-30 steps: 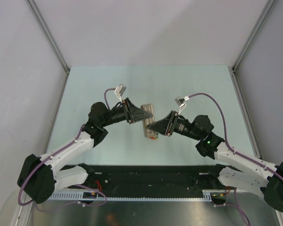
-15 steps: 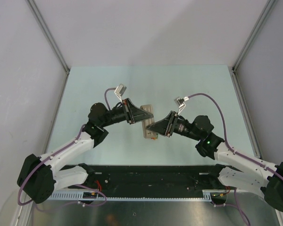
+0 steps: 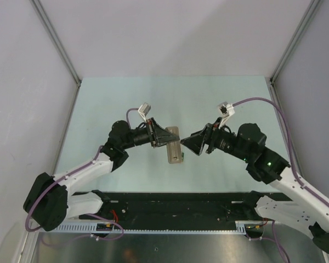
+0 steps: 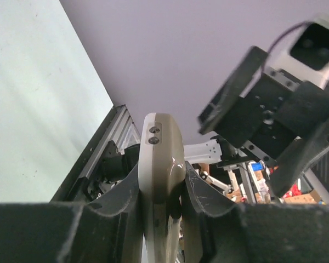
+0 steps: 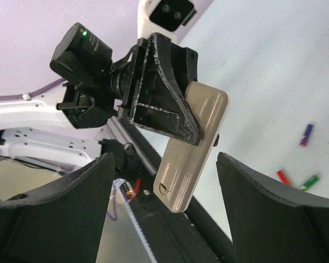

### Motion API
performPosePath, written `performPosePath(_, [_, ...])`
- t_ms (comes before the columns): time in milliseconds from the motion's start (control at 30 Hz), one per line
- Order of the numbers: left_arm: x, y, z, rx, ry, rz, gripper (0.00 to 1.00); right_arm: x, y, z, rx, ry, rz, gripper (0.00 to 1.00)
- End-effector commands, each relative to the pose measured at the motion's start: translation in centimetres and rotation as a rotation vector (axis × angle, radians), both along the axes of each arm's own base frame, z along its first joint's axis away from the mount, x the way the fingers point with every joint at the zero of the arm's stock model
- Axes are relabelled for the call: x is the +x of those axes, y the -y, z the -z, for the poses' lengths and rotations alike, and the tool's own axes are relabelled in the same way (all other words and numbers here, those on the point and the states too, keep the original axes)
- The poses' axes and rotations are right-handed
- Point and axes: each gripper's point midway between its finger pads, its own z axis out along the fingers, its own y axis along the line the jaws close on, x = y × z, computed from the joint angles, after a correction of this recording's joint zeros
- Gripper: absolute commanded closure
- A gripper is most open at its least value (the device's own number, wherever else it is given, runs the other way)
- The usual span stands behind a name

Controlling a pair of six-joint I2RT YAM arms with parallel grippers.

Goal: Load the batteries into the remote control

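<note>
L arm: runs from its base at near-left, elbow bent, forearm heading in toward mid-desk, wrist aimed right. L tool (image 3: 165, 137) is clamped on the remote control (image 3: 174, 147). Its fingers (image 4: 132, 189) pinch the two broad faces near one end, and the rest of the handset sticks out past the tips. Remote is up off the desk (image 3: 98, 109). It's edge-on in L wrist cam. In R wrist cam its plain pale back faces the lens, w/ a small notch near the lower end. Screen and btns aren't visible in any view, so I can't tell the state of the batt bay.

R arm: base at near-right, elbow bent out to the right, forearm angled back in toward centre, wrist aimed left. So the two tools face each other across the remote. R tool (image 3: 187, 143) has its fingers (image 5: 60, 213) spread wide w/ nothing gripped. In top cam its tips sit just beside the remote, not touching.

Batteries (image 5: 283, 177) lie loose on the desk, seen past the remote in R wrist cam. Dark blue battery (image 5: 306, 134) is on its own. Red battery (image 5: 283, 176) and green battery (image 5: 308, 181) are close together, a bit apart from the blue. I can't make them out in top cam.
</note>
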Motion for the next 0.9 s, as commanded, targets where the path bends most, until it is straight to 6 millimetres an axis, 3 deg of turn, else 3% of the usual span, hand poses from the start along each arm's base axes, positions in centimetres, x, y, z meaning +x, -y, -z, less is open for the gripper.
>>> performPosePath(0, [0.0,0.2,0.1,-0.016,-0.066,0.017,1.0,0.8,2.9,1.8,-0.293,0.115,0.109,0.22])
performPosePath(133, [0.1,0.3,1.0,0.001,-0.13,0.028,1.0,0.6,3.5,2.7,-0.531,0.283,0.159,0.28])
performPosePath(167, [0.1,0.4,1.5,0.016,-0.153,0.031,1.0,-0.6,2.3,2.9,-0.571,0.33,0.117,0.31])
performPosePath(333, [0.3,0.8,3.3,0.056,-0.205,0.053,1.0,-1.0,1.8,3.7,-0.776,0.48,0.133,0.33])
performPosePath(433, [0.3,0.9,3.3,0.06,-0.21,0.064,1.0,-1.2,1.6,4.3,-0.863,0.544,0.114,0.34])
performPosePath(700, [0.1,0.8,3.2,0.087,-0.209,0.079,1.0,-1.5,1.2,4.0,-0.915,0.633,0.069,0.44])
performPosePath(867, [-0.4,0.8,3.4,0.102,-0.23,0.106,1.0,-3.0,-0.4,3.7,-0.902,0.714,-0.016,0.49])
